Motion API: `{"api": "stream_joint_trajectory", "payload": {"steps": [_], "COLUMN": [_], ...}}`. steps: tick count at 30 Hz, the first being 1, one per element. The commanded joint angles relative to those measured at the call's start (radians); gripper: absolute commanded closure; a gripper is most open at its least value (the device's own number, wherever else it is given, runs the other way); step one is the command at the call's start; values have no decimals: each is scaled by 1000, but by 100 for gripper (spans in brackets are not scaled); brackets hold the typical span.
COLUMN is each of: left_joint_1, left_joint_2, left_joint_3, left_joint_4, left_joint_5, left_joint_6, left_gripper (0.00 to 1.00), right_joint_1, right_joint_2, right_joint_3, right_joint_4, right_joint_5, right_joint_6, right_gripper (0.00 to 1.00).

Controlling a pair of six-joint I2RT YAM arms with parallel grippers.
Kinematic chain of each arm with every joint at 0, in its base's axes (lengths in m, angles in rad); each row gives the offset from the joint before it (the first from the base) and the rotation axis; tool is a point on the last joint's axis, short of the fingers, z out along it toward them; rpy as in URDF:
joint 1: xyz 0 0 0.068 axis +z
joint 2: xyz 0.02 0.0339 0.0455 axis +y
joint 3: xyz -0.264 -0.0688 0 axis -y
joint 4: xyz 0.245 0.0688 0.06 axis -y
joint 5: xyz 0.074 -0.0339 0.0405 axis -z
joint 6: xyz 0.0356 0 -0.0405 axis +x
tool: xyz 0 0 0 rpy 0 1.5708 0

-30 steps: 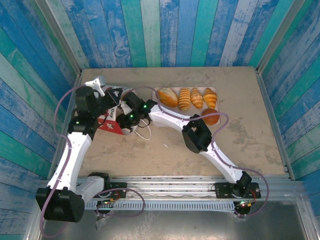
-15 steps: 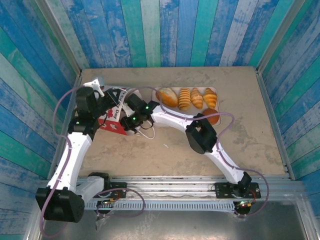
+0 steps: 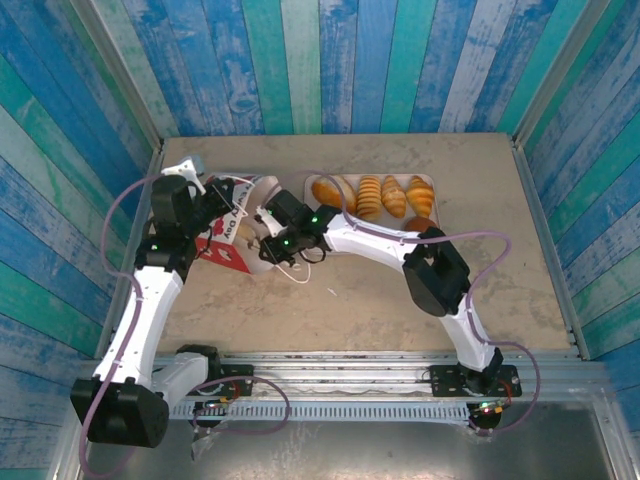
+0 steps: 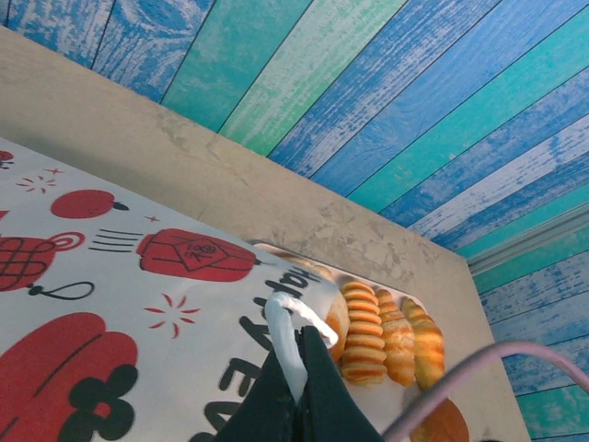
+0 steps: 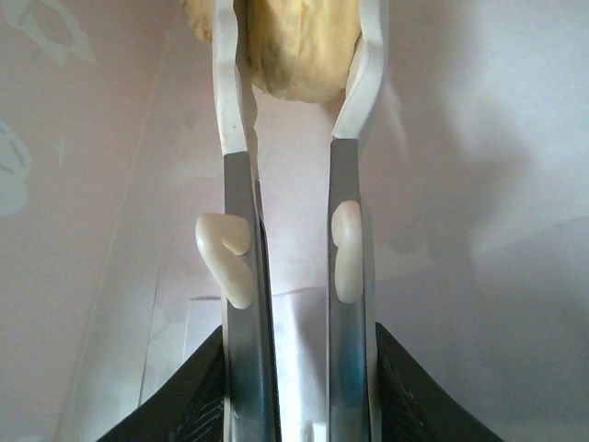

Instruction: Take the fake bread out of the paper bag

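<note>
- A small red-and-white paper bag (image 3: 228, 232) with printed figures lies tipped on the beige surface (image 3: 480, 260), its open mouth turned to the right.
- The left gripper (image 3: 216, 199) is at the far left edge of the paper bag. In the left wrist view its fingers (image 4: 317, 368) are clenched tight on a white bit of the bag's top.
- The right gripper (image 3: 268, 238) reaches into the mouth of the paper bag from the right.
- Inside the paper bag, against its white lining, the right gripper's fingers (image 5: 230, 120) are grasping a pale golden piece of fake bread (image 5: 294, 41), one white tip pressed on either side of it.
- A white string handle (image 3: 298, 274) trails onto the surface just beside the mouth of the paper bag, on the near side.
- To the right of the paper bag, close by but apart from it, sits a flat pale rectangular tray (image 3: 431, 180).
- On the tray lie four golden-brown toy pastries in a row (image 3: 371, 196), out of the paper bag.
- A round bun (image 3: 421, 224) rests just near of that row, partly hidden behind the right arm.
</note>
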Motion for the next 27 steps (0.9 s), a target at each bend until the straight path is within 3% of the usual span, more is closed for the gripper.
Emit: {"api": "stream_joint_trajectory", "payload": {"steps": [1, 12, 20, 27], "left_joint_1": [-1, -2, -2, -3], "left_joint_2": [-24, -22, -17, -9], "left_joint_3": [6, 8, 0, 0], "left_joint_4": [-20, -27, -7, -5], "left_joint_5": [-28, -28, 12, 41], "left_joint_6": [25, 38, 38, 41], "left_gripper": [100, 100, 100, 100], "right_joint_1": [4, 26, 71, 76], "right_joint_2": [-105, -233, -270, -333], "right_joint_3": [-56, -207, -319, -416], "right_joint_4": [35, -1, -9, -1], "right_joint_5": [90, 359, 422, 360], "right_joint_6": [-53, -281, -500, -562], "right_gripper": [65, 63, 59, 56]}}
